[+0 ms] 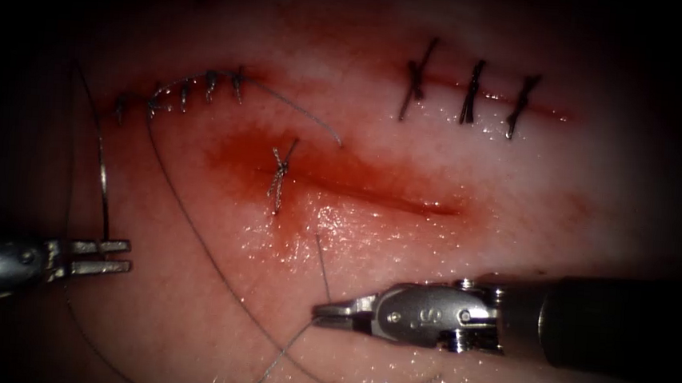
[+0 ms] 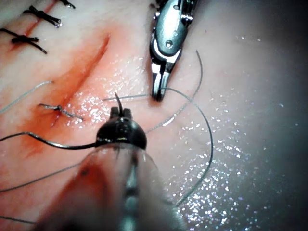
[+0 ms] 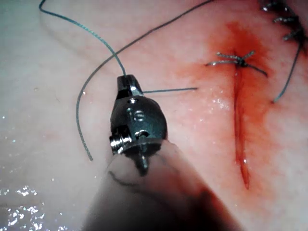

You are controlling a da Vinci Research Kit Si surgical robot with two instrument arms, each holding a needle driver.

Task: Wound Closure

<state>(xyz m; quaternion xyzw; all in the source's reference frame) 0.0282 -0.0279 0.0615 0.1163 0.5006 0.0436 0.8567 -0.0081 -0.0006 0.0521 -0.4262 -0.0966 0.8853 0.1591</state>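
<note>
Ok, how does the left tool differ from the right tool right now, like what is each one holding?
The left tool has its jaws open at the needle, near one end, with the needle out of the tissue; the right tool grips thread. In the endoscope view the left tool sits far left of the open cut, while the right tool sits just below it. Not shared: only the right tool has its jaws shut on something.

- Tissue [image 1: 449, 247]: pale pink, glistening with white highlights near the tools.
- Red fluid [image 1: 239, 156]: orange-red stain along the cut [image 1: 388, 199].
- Thread [image 1: 194, 229]: thin, dark grey.
- Far stitches [image 1: 470, 92]: black.
- Both tools' [image 1: 417, 313] metal: silver-grey.
</note>
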